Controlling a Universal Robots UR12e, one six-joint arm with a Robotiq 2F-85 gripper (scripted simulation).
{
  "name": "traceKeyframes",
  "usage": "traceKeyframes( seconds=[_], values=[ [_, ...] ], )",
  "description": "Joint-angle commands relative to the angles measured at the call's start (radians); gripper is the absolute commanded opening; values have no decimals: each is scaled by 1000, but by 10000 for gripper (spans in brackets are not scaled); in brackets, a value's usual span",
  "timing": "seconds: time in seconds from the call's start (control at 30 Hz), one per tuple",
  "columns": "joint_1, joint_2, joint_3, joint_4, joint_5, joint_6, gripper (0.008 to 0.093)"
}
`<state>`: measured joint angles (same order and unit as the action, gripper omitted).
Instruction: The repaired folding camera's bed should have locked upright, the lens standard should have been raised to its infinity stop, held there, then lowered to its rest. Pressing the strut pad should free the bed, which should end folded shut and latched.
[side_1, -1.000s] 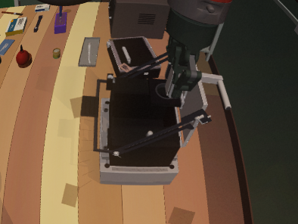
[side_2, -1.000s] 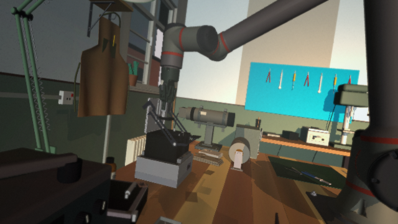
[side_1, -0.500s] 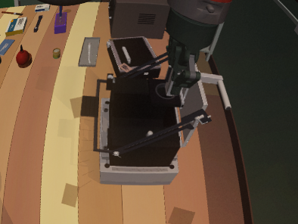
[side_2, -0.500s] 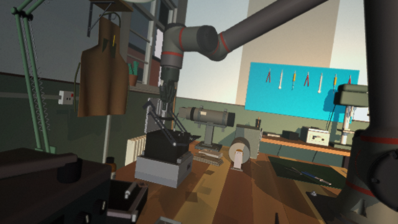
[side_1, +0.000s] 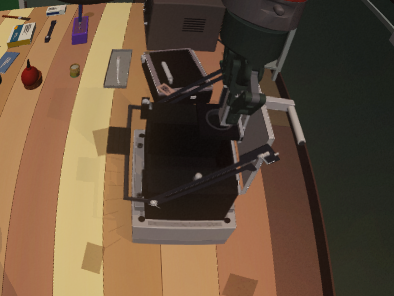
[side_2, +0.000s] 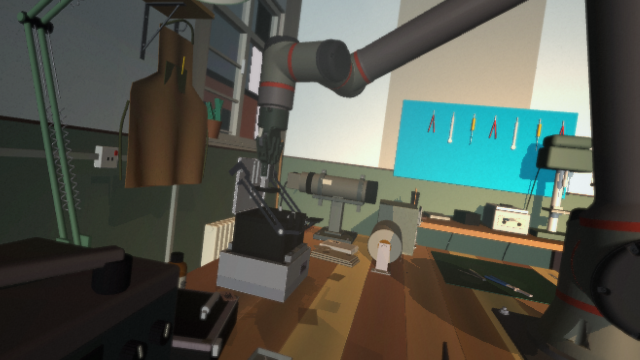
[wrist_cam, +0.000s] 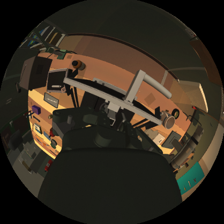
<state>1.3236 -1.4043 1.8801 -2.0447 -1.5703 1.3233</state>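
My gripper (side_1: 231, 118) (side_2: 265, 176) reaches down from above onto the upright bed of the folding camera (side_1: 186, 170) (side_2: 267, 240), and I hold my fingers open around the grey lens standard (wrist_cam: 115, 108). The camera is a black box on a grey base in the middle of the bench. Its bed (side_1: 256, 131) (wrist_cam: 112, 96) stands upright on the right side, braced by two black struts (side_1: 200, 184). A grey handle bar (side_1: 289, 116) (wrist_cam: 152, 84) sticks out from the bed's back. My own wrist hides the fingertips in the wrist camera.
The bench's curved right edge (side_1: 312, 190) runs close behind the bed. An open black case (side_1: 172, 72) and a grey box (side_1: 182, 22) sit just beyond the camera. A flat tray (side_1: 118, 67), a red bulb (side_1: 31, 76) and small tools lie to the left.
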Motion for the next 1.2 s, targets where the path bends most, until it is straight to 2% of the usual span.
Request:
traceKeyframes(
  seconds=[0.0, 1.17],
  values=[
    [0, -1, -2, 0, -1, 0, 80],
    [0, -8, -12, 17, -1, 0, 80]
  ],
)
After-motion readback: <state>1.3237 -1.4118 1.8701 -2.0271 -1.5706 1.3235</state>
